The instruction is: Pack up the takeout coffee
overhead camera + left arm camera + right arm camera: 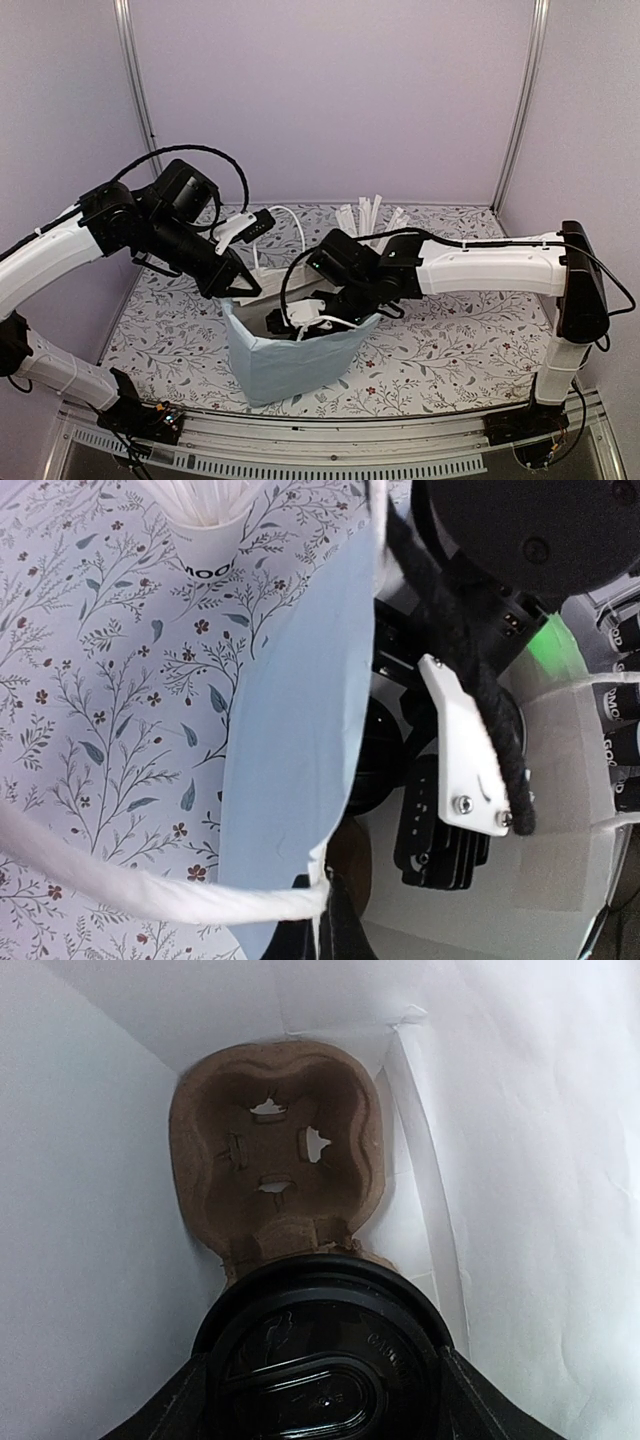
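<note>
The takeout coffee (325, 1360) shows as a cup with a black plastic lid, seen from above in the right wrist view. My right gripper (325, 1405) is shut on it, one finger on each side of the lid, and it is down inside the light blue paper bag (290, 362). A brown pulp cup carrier (275, 1150) lies on the bag's white floor just beyond the cup. My left gripper (236, 286) is shut on the bag's back rim (322, 880) where the white handle (150, 890) is attached. In the top view the cup is hidden by my right gripper (312, 318).
A white paper cup (370, 222) full of tall white wrapped sticks stands behind the bag; it also shows in the left wrist view (210, 542). The table has a floral cloth (450, 340). Purple walls enclose the back and sides.
</note>
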`<action>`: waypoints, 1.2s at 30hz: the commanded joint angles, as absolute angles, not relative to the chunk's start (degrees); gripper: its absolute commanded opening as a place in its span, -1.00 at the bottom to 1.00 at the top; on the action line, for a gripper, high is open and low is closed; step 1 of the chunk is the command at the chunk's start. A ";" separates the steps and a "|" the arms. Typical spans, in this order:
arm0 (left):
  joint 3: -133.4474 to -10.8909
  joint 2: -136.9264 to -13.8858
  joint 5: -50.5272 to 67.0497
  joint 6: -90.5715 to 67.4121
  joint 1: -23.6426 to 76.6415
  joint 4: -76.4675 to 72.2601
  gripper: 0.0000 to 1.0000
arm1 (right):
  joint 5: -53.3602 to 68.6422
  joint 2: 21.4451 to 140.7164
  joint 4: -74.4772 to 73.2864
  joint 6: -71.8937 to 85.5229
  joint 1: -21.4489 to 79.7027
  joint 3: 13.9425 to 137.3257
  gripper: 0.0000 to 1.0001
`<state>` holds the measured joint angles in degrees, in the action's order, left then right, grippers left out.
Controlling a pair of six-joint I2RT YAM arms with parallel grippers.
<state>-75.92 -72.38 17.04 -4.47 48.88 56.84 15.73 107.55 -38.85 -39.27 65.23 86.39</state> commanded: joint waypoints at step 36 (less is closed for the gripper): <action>-75.92 -72.84 15.71 -4.09 47.87 53.48 -1.00 | 20.18 109.26 -54.93 -43.99 69.40 102.83 0.98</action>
